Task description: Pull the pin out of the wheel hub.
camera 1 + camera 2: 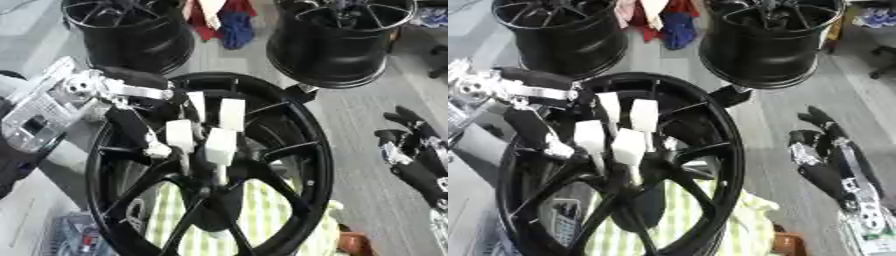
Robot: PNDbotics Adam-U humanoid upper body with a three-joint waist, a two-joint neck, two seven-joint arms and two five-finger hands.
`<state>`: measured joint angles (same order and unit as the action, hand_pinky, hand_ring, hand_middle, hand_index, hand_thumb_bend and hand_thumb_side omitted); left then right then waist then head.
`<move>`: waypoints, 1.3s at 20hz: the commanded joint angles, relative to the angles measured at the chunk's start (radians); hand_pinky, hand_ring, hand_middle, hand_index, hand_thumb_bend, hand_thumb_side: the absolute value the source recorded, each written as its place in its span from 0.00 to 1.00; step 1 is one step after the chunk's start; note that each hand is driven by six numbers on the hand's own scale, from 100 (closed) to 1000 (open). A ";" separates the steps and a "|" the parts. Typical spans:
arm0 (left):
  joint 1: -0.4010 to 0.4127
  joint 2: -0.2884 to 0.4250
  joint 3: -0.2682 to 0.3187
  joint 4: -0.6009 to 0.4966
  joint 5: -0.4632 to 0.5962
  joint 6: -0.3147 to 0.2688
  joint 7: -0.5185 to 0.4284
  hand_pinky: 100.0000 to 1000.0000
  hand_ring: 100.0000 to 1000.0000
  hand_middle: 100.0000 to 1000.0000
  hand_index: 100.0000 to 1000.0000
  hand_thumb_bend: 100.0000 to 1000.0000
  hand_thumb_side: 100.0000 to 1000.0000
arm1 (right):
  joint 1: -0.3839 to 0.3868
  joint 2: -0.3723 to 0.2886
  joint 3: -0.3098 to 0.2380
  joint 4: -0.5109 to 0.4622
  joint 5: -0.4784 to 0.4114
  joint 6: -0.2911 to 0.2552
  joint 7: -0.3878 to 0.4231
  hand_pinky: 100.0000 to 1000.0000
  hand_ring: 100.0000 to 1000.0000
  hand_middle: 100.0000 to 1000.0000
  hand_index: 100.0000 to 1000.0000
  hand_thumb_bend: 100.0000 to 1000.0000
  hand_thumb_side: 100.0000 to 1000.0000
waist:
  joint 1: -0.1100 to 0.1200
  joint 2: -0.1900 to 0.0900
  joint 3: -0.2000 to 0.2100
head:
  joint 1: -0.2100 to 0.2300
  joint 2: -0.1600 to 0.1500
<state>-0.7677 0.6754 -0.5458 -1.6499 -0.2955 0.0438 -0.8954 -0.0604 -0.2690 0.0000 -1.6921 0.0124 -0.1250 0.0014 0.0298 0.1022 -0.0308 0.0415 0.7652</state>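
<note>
The black wheel hub (289, 165) stands closest, filling the lower middle of both views, its spokes meeting at a dark centre above a green-and-white checked cloth (262, 210). The left hand (188, 132) reaches in from the upper left over the hub's face, its white-tipped fingers (220, 145) pointing down and held apart around a white block-topped pin (220, 175) just above the centre. They are not clamping the pin. The arm's silver wrist (83, 87) crosses the hub's left rim, so that side is crowded. A blue object (74, 232) lies by the lower left rim.

Behind, two more black rims stand apart: one at upper left (131, 30), one at upper right (337, 40), the latter close to the hub's top edge. Red and blue cloth (223, 22) lies between them.

Right of the hub is bare grey floor (359, 150). The right hand (824, 150) rests there, near the right edge, fingers up and relaxed, well apart from the hub.
</note>
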 commanded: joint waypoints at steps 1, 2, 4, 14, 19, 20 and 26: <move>-0.018 0.008 0.004 0.000 -0.005 -0.005 0.001 0.48 0.67 0.71 0.83 0.28 0.35 | -0.008 -0.017 -0.004 -0.011 0.002 -0.002 0.003 0.80 0.72 0.84 0.95 0.00 0.20 | 0.000 -0.011 -0.001 | 0.004 0.005; -0.017 0.008 0.003 0.001 -0.005 -0.006 0.000 0.48 0.66 0.71 0.82 0.27 0.34 | -0.008 -0.017 -0.004 -0.011 0.002 -0.002 0.003 0.80 0.72 0.84 0.95 0.00 0.20 | 0.000 -0.011 -0.001 | 0.004 0.005; -0.017 0.008 0.003 0.000 -0.003 -0.007 -0.002 0.46 0.65 0.69 0.81 0.25 0.34 | -0.008 -0.017 -0.004 -0.011 0.002 -0.002 0.003 0.80 0.72 0.84 0.95 0.00 0.20 | 0.000 -0.011 -0.001 | 0.003 0.005; -0.010 0.011 0.001 -0.003 0.002 -0.004 -0.010 0.37 0.56 0.59 0.76 0.19 0.32 | -0.009 -0.017 -0.005 -0.010 0.003 -0.002 0.003 0.80 0.72 0.84 0.95 0.00 0.20 | 0.000 -0.011 -0.001 | 0.001 0.005; -0.007 0.013 0.002 -0.013 0.009 -0.001 -0.003 0.29 0.48 0.51 0.71 0.14 0.28 | -0.008 -0.017 -0.005 -0.010 0.003 -0.002 0.003 0.80 0.72 0.84 0.95 0.00 0.20 | 0.000 -0.011 0.001 | 0.001 0.005; -0.006 0.013 0.002 -0.016 0.009 -0.001 0.002 0.27 0.47 0.50 0.70 0.11 0.26 | -0.008 -0.017 -0.005 -0.010 0.003 -0.002 0.003 0.80 0.72 0.84 0.95 0.00 0.20 | 0.000 -0.011 0.001 | 0.001 0.005; -0.008 0.014 0.005 -0.023 0.003 -0.003 0.038 0.19 0.42 0.45 0.66 0.00 0.16 | -0.008 -0.016 -0.005 -0.009 0.004 -0.002 0.003 0.80 0.72 0.84 0.95 0.00 0.20 | -0.001 -0.012 0.001 | 0.000 0.005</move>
<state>-0.7618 0.6745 -0.5512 -1.6587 -0.2921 0.0419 -0.8675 -0.0606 -0.2690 0.0000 -1.6918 0.0125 -0.1252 0.0018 0.0301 0.1022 -0.0305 0.0412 0.7652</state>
